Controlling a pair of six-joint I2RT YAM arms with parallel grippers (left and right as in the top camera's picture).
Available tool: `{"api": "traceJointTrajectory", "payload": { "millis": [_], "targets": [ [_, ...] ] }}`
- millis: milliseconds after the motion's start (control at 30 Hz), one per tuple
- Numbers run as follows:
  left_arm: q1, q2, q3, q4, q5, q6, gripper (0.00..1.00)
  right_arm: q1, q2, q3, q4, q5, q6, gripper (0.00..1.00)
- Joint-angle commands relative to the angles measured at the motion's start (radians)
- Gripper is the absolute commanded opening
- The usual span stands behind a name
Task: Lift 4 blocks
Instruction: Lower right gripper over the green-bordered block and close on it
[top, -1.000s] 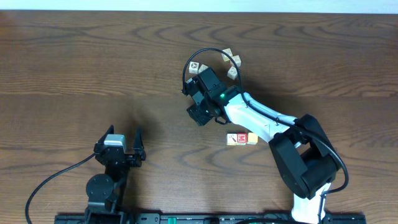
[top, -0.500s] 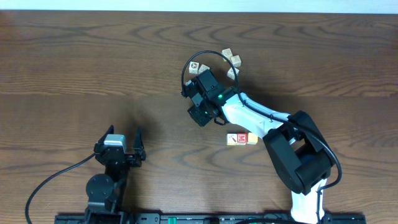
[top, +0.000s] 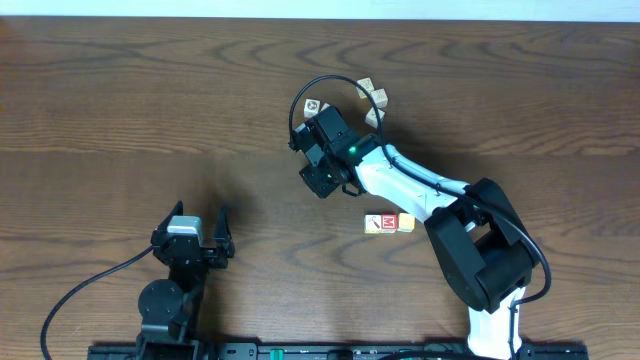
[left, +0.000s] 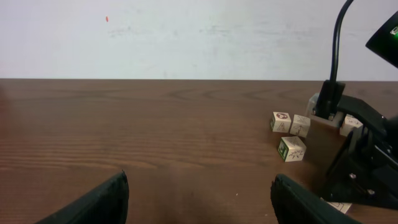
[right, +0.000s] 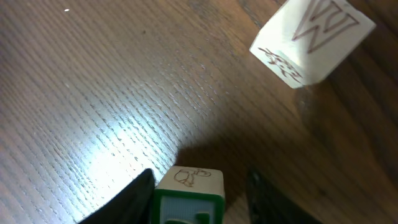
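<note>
Across the dark wooden bench (top: 120, 100), the right arm (top: 420, 190) reaches toward a scatter of cream cubes (top: 379, 98), while the left claw (top: 202, 213) sits parked, spread wide and empty. The right claw (right: 200, 183) brackets a green-edged block (right: 186, 200). One finger touches it and a gap shows at the other, so a firm pinch cannot be told. The red-lettered block (top: 377, 223) and yellow block (top: 405, 222) lie side by side on the bench. None is visibly raised, and the lifting looks mostly ahead.

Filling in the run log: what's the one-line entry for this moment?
left gripper: open, empty | right gripper: around green-edged wooden cube, grip unclear | nearby: cream wooden cube marked W, on brown wooden table
</note>
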Motion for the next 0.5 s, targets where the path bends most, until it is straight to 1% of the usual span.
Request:
{"api": "traceJointTrajectory", "payload": {
  "millis": [0,133,333,467],
  "targets": [
    [-0.002,-0.004,-0.012,-0.044,-0.016,-0.005,0.73,0.022,0.006,0.026,-0.019,0.025,-0.007,0.43],
    [-0.002,-0.004,-0.012,-0.044,-0.015,-0.005,0.73,0.023,0.006,0.026,-0.047,0.033,-0.007,0.4],
    [-0.002,-0.004,-0.012,-0.044,-0.016,-0.005,0.73,0.031,0.006,0.026,-0.064,0.051,-0.007,0.4],
    [-0.002,-0.004,-0.012,-0.044,-0.016,-0.005,0.73,0.032,0.006,0.027,-0.064,0.064,-0.007,0.36]
  ]
}}
